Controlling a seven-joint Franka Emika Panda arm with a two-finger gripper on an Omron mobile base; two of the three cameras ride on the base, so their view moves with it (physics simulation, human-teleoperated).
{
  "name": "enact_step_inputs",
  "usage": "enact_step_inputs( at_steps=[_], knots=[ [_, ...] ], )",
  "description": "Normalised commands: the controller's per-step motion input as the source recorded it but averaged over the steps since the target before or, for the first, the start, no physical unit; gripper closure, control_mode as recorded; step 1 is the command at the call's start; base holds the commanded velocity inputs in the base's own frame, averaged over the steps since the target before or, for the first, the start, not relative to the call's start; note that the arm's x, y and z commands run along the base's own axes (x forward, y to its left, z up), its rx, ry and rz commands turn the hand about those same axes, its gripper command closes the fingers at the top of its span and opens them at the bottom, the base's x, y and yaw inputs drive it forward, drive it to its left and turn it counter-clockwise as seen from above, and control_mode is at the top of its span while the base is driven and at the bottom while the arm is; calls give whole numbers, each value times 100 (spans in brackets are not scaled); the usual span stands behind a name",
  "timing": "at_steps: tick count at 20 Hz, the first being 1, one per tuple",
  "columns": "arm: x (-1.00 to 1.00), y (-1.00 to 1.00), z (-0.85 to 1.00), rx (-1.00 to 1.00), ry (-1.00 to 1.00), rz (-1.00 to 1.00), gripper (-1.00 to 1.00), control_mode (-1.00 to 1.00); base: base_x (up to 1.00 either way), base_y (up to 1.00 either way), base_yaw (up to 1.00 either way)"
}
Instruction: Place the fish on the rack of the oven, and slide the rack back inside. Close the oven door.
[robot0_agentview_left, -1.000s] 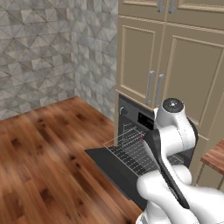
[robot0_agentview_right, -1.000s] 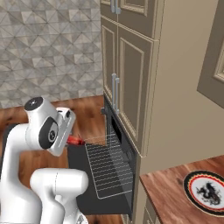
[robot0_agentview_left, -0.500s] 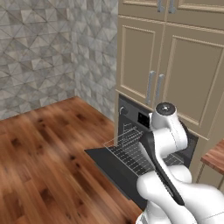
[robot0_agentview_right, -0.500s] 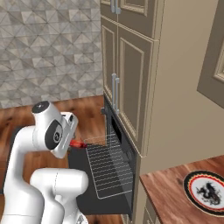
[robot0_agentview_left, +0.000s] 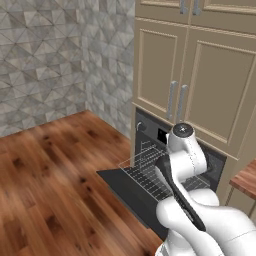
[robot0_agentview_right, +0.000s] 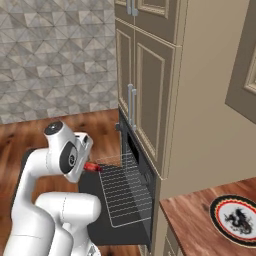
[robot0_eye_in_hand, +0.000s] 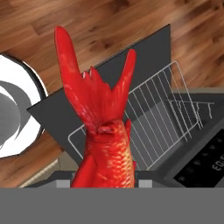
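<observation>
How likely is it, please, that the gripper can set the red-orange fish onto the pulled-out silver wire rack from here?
Probably yes: the gripper, shut on the red-orange fish, hangs above the silver wire rack, which lies pulled out over the open black oven door with nothing between.

The fish rises from the bottom of the view, forked tail uppermost, bright red-orange. Behind it lies the rack, drawn out over the lowered oven door (dark and flat), with wooden floor past the door's far edge.

Glossy white arm, dark joints
</observation>
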Motion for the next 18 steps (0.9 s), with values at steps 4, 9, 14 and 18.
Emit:
enact_step_inputs(
  at_steps=[4, 9, 14, 18],
  knots=[
    [32, 0, -33, 0, 0, 0, 100, -100, 0, 0, 0],
    [40, 0, -30, 0, 0, 0, 100, -100, 0, 0, 0],
    [40, 0, -38, 0, 0, 0, 100, -100, 0, 0, 0],
    [36, 0, -60, 0, 0, -4, 100, -100, 0, 0, 0]
  ],
)
